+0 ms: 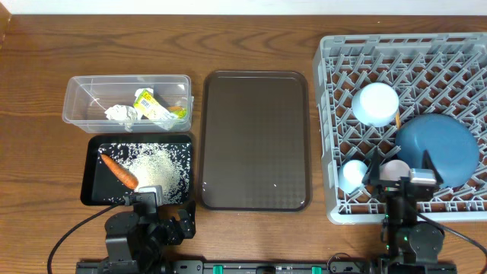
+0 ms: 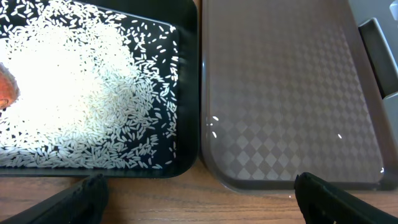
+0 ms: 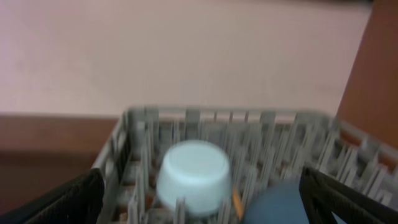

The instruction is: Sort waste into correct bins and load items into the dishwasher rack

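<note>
Seemingly a robot lab: wooden table (image 1: 251, 38), plain wall (image 3: 186, 50), dishwasher rack (image 1: 326, 129).

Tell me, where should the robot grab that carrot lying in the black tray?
Probably across its middle, coming straight down from above. The carrot lies flat and slanted in the shallow black tray, so a grip straddling its narrow width fits best.

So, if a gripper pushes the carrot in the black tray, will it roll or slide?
The carrot would probably roll, since it looks round and tapered, likely curving toward its thin end. It seems stiff, so it should not bend. One end lies among loose rice on the black tray, so grains may scatter and let it slip a little.
</note>
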